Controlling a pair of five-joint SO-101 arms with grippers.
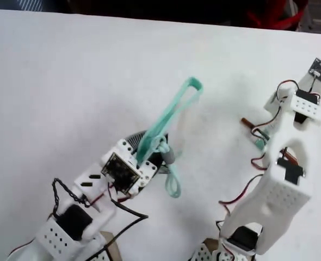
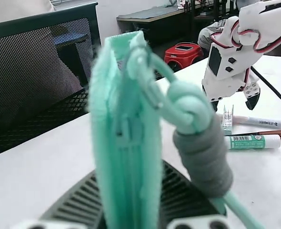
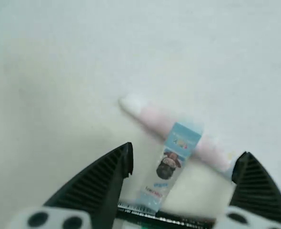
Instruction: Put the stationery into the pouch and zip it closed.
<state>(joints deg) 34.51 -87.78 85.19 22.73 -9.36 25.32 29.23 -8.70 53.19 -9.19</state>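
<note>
Pouch (image 1: 168, 117): your left gripper (image 1: 148, 152) clamps it on edge, its free end pointing to 1 o'clock. At its 3 o'clock, your right gripper (image 3: 187, 152) hangs jaws wide over a pink pen (image 3: 147, 114). The left wrist view adds a green-labelled tube (image 2: 252, 141) alongside.

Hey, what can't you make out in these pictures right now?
1. Zipper of the pouch, left wrist view: edge-on and blurred, so open or closed is unclear.
2. Stationery, high view: mostly hidden beneath the right arm, count unclear.
3. Blue-labelled item, right wrist view: blurred, though wholly inside the frame.
</note>
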